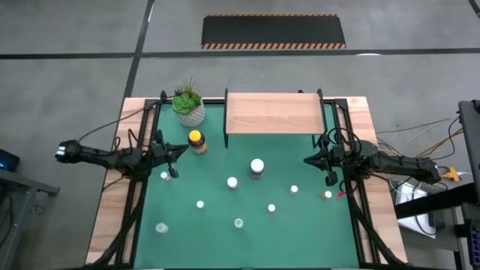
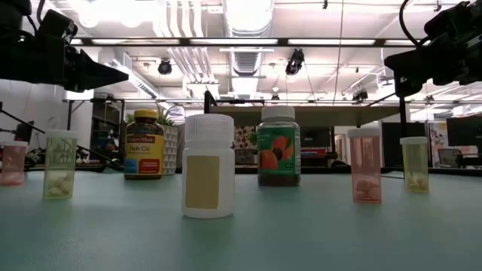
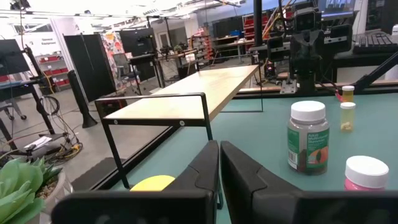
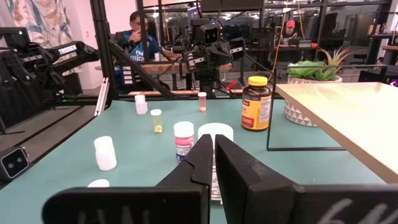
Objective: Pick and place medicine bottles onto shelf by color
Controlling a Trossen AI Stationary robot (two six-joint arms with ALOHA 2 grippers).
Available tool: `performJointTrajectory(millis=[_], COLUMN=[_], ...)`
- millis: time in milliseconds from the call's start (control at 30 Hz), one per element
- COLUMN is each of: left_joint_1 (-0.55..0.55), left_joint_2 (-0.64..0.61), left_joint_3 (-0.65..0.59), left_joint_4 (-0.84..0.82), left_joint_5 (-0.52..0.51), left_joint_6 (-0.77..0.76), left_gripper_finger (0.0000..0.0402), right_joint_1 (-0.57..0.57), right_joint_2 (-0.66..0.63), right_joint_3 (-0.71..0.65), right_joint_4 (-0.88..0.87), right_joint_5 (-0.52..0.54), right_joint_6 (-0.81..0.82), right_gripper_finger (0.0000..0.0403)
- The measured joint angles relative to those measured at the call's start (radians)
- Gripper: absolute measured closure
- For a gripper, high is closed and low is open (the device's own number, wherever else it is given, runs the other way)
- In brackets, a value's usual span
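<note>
Several small medicine bottles stand upright on the green mat: a white-capped dark one (image 1: 257, 168), a pink one (image 1: 232, 182), tiny ones (image 1: 200, 203) (image 1: 271, 208) (image 1: 294, 189), and an amber yellow-lidded jar (image 1: 197, 141) near the plant. The shelf (image 1: 270, 112), with a light wood top on black legs, stands at the far middle with nothing on it. My left gripper (image 1: 178, 151) is shut and empty, above the mat beside the amber jar. My right gripper (image 1: 308, 160) is shut and empty, near the shelf's right front leg. The two grippers point at each other.
A white-potted green plant (image 1: 189, 105) stands at the far left beside the shelf. More bottles (image 1: 328, 195) stand near the front edge (image 1: 238, 222) (image 1: 161, 227) and by the right arm. A white bottle (image 2: 208, 165) is nearest the low camera. A person sits beyond the table (image 4: 140, 38).
</note>
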Motion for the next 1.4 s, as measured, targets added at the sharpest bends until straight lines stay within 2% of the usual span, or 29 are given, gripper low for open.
performJointTrajectory(millis=[1400], left_joint_1=[0.0], left_joint_2=[0.0], left_joint_3=[0.0], left_joint_4=[0.0], left_joint_5=[0.0], left_joint_6=[0.0], left_gripper_finger=[0.0401], right_joint_1=[0.0], right_joint_2=[0.0], right_joint_3=[0.0], right_joint_4=[0.0], right_joint_5=[0.0], right_joint_6=[-0.014], right_gripper_finger=[0.0394])
